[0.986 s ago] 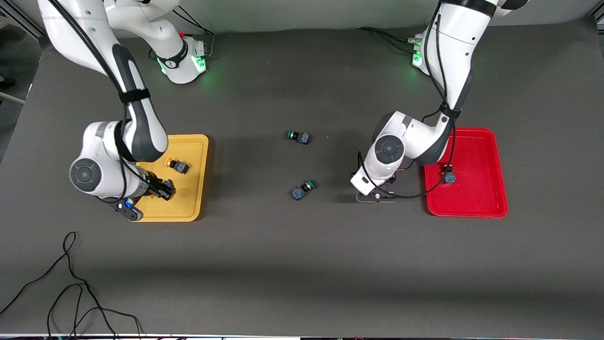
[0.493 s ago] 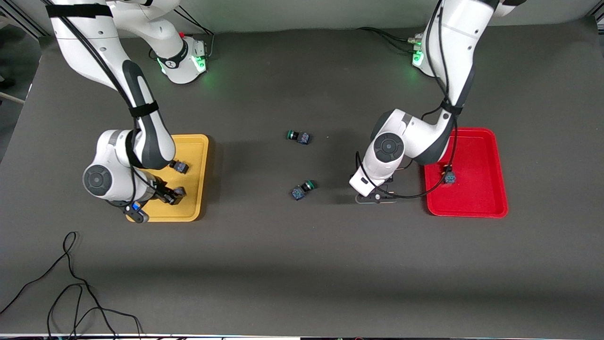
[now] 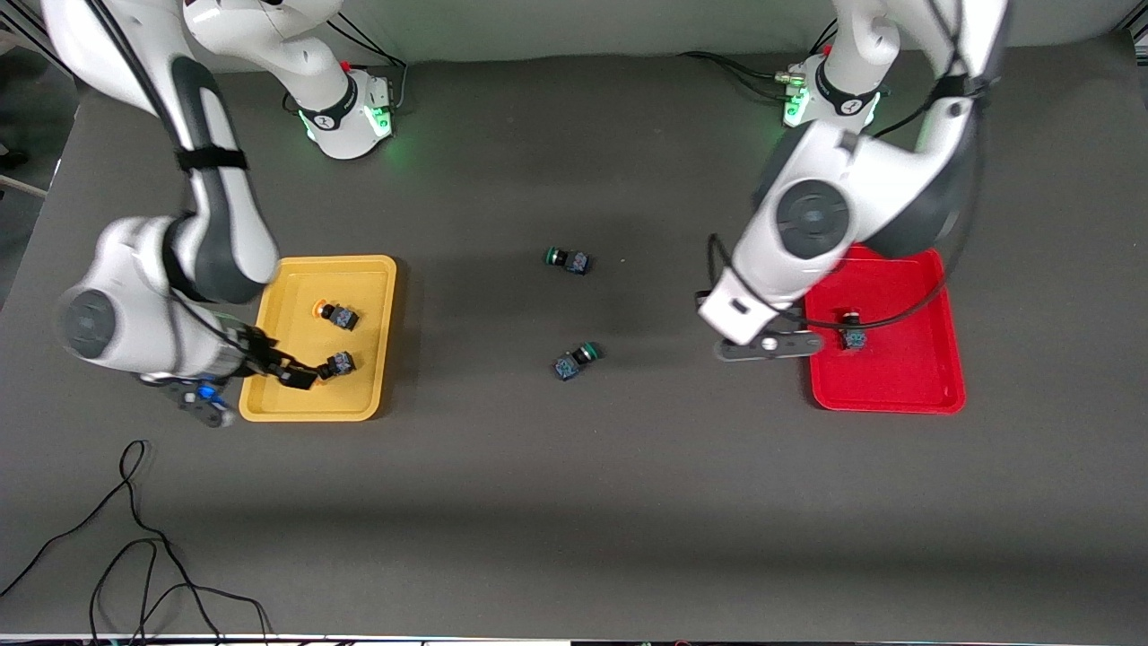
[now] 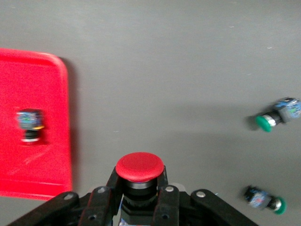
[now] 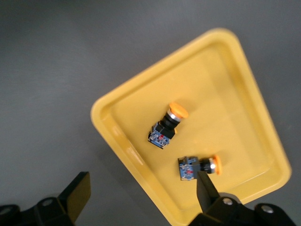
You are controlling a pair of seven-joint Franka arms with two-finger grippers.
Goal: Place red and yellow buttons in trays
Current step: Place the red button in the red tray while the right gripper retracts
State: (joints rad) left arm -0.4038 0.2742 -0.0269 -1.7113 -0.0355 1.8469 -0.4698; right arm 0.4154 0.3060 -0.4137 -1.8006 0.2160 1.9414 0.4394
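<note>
My left gripper point(image 4: 140, 188) is shut on a red button point(image 4: 140, 167) and holds it up over the bare table beside the red tray point(image 4: 51, 84). In the front view this gripper point(image 3: 762, 345) hangs by the red tray point(image 3: 906, 377). A second dark-bodied button point(image 3: 852, 337) lies in that tray, and it also shows in the left wrist view point(image 4: 29, 125). My right gripper point(image 3: 291, 372) is open and empty over the yellow tray's point(image 3: 296, 408) rim. Two yellow buttons point(image 3: 336, 314) point(image 3: 339, 363) lie in that tray. The right wrist view shows the tray point(image 5: 235, 70), both buttons point(image 5: 167, 125) point(image 5: 197, 167) and the open gripper point(image 5: 141, 197).
Two green-capped switches point(image 3: 567, 260) point(image 3: 574, 359) lie mid-table between the trays; they also show in the left wrist view point(image 4: 277, 115) point(image 4: 263, 200). A black cable point(image 3: 134, 547) loops on the table near the front camera at the right arm's end.
My right gripper let go of the second yellow button in the yellow tray and drew back to its rim. My left arm rose and shifted toward the red tray.
</note>
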